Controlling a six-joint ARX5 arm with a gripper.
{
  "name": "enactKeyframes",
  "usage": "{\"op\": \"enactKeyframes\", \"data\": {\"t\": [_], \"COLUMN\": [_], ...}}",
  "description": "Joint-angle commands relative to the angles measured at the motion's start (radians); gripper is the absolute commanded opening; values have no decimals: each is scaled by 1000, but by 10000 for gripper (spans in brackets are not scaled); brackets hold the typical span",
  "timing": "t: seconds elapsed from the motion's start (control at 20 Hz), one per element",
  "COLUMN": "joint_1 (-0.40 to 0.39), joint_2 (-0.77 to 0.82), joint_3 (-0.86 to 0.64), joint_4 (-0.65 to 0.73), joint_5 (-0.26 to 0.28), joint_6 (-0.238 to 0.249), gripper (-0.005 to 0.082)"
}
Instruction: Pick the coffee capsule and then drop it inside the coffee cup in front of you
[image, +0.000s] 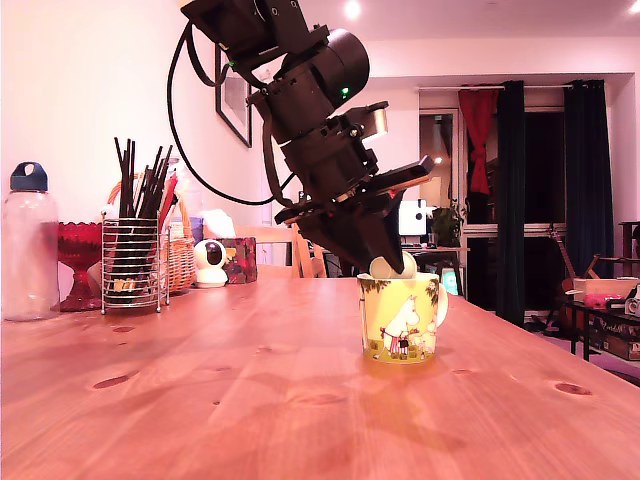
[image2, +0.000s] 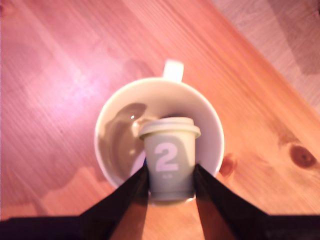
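Observation:
The coffee cup (image: 402, 318) is a yellow-green mug with a white cartoon figure, standing on the wooden table right of centre in the exterior view. My gripper (image: 388, 266) hangs just above its rim, shut on the coffee capsule (image: 392, 266). In the wrist view the capsule (image2: 169, 157) is pale grey-cream with a white "2" and a flared rim. It is pinched between my two black fingers (image2: 131, 192) directly over the mug's open mouth (image2: 125, 145). The mug's pale handle (image2: 173, 70) points away from the fingers. The inside of the mug already has something in it.
At the exterior view's left stand a clear bottle (image: 28, 245) with a dark blue cap, a red glass (image: 80, 252), a wire holder of dark sticks (image: 135, 255), a basket (image: 180, 255) and a small white camera (image: 209, 263). The table edge (image2: 260, 60) runs diagonally near the mug.

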Motion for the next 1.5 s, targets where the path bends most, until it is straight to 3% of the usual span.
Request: {"op": "enactKeyframes", "data": {"t": [0.0, 0.35, 0.4, 0.5, 0.55, 0.6, 0.95, 1.05, 1.15, 1.2, 1.3, 1.35, 1.45], "joint_1": [0, 2, 5, 6, 8, 9, 10, 10, 10, 10, 10, 10, 11], "joint_2": [15, 15, 15, 15, 15, 15, 1, -17, -42, -55, -74, -82, -96], "joint_3": [9, 10, 10, 10, 10, 10, 11, 12, 12, 12, 12, 12, 11], "joint_4": [10, 55, 55, 61, 60, 55, 46, 40, 29, 24, 8, -7, -22], "joint_5": [-2, -2, -2, -2, -1, -2, 3, 2, 3, 3, 6, 14, 9], "joint_6": [8, 8, 9, 19, 29, 34, 44, 69, 74, 92, 95, 94, 94], "gripper": [178, 192, 261, 599, 727, 761, 760, 754, 657, 538, 94, -25, -25]}}
